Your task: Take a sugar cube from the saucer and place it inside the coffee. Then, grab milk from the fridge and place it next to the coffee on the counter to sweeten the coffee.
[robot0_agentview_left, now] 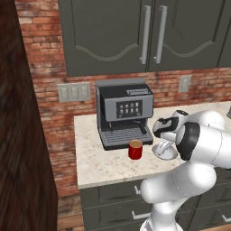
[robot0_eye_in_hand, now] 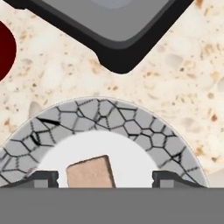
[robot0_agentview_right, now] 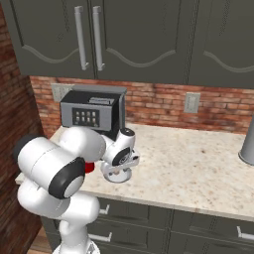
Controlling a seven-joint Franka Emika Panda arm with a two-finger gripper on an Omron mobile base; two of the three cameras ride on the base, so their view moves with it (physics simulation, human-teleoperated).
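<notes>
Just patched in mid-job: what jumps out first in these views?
The gripper hangs low over the saucer, its finger tips either side of the sugar cube but not yet closed on it. Beside the saucer on the counter stands the red coffee, in front of the big coffee machine.

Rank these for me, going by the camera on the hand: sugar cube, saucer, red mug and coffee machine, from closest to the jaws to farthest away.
1. Sugar cube: between the two jaw tips of the gripper, on the saucer's white middle.
2. Saucer: directly beneath, its crackled grey rim curving past the cube.
3. Red mug and coffee machine: mug at the left edge, machine base along the top; too close to call.
</notes>
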